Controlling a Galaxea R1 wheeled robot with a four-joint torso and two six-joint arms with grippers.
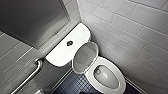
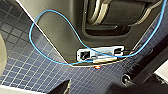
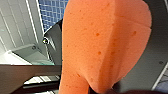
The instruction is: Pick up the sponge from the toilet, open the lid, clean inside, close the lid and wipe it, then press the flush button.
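Against tiled corner, toilet (image 1: pixel 122 85) standing with lid (image 1: pixel 84 57) raised, leaning back toward cistern, bowl lying open. Flush button (image 1: pixel 69 43) sitting mid cistern top. Right gripper (image 3: pixel 98 90) clamping sponge (image 3: pixel 105 42); blue floor tiles (image 3: pixel 53 10) and white wall showing behind it.

A metal grab bar (image 1: pixel 31 73) slants along the pale tiled wall (image 1: pixel 12 53) beside a dark blue mosaic floor (image 1: pixel 75 86).
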